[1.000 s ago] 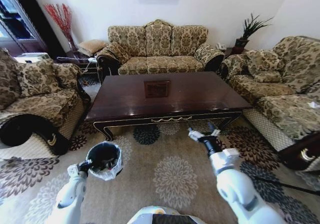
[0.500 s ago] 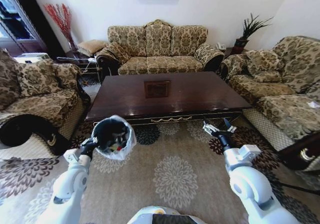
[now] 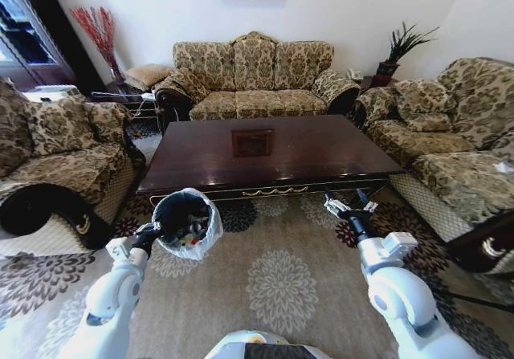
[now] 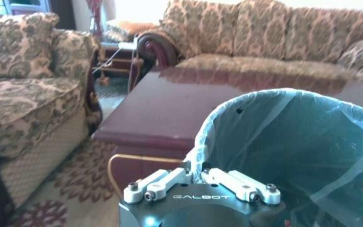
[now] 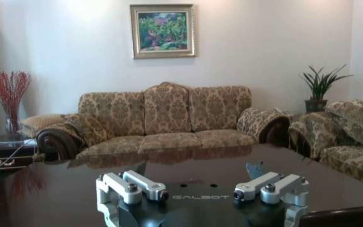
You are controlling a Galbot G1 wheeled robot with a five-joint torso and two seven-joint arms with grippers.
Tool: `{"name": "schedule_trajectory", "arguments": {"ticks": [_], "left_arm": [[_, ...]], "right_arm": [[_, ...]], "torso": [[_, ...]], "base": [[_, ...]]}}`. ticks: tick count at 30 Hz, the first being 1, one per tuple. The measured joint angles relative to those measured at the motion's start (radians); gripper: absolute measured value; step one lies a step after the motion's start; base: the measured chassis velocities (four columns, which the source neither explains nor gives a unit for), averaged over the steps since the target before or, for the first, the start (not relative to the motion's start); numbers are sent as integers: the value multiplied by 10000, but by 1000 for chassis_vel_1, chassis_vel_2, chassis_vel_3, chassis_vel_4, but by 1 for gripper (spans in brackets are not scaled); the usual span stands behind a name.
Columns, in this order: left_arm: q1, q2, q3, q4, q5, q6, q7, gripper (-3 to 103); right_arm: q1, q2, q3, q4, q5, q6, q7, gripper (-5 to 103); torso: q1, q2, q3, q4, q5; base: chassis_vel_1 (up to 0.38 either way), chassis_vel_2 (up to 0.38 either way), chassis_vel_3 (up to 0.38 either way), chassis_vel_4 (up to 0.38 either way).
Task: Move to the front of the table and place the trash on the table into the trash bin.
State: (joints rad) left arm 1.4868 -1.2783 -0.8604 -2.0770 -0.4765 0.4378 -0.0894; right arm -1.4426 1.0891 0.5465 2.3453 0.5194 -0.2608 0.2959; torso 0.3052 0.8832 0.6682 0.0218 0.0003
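Observation:
The table (image 3: 305,154) stands just ahead of me, dark brown and glossy with a square centre inlay; it also shows beyond each wrist camera (image 4: 162,106) (image 5: 55,189). My left gripper (image 3: 150,234) is shut on the rim of the trash bin (image 3: 186,222), holding it off the carpet before the table's left front corner. The bin's white bag (image 4: 295,151) folds over the rim right at the left gripper (image 4: 200,176). Colourful scraps of trash (image 3: 189,236) lie inside the bin. My right gripper (image 3: 350,208) hangs open by the table's right front, and shows with nothing between its fingers (image 5: 200,189).
Patterned sofas ring the table: one behind it (image 3: 255,78), one at the left (image 3: 56,158), one at the right (image 3: 458,150). A floral carpet (image 3: 281,287) spreads between me and the table. A potted plant (image 3: 397,50) stands at the back right.
The left arm has lifted the trash bin off the carpet, carried it forward toward the table, then lowered it slightly. The right arm has swung right and forward, still open.

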Motion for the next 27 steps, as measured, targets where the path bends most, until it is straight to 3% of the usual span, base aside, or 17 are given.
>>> {"name": "schedule_trajectory", "arguments": {"ticks": [6,13,16,27], "left_arm": [[45,47,-31,342,34,301,-142,1],[-54,48,-30,1044,138,178,-89,1],[-398,28,190,2684,-52,-191,-169,1],[-1305,61,446,6425,-230,-1343,-6,1]], "right_arm": [[-72,48,39,36,-9,0,0,100],[-84,105,-19,22,-53,0,-43,100],[-127,99,-31,21,-57,19,-51,100],[-256,61,-12,41,-58,84,-72,100]], "torso": [[0,0,0,3,-4],[0,0,0,0,-1],[0,0,0,-1,-5],[0,0,0,-1,-4]], "base": [[0,0,0,0],[0,0,0,0],[0,0,0,0],[0,0,0,0]]}}
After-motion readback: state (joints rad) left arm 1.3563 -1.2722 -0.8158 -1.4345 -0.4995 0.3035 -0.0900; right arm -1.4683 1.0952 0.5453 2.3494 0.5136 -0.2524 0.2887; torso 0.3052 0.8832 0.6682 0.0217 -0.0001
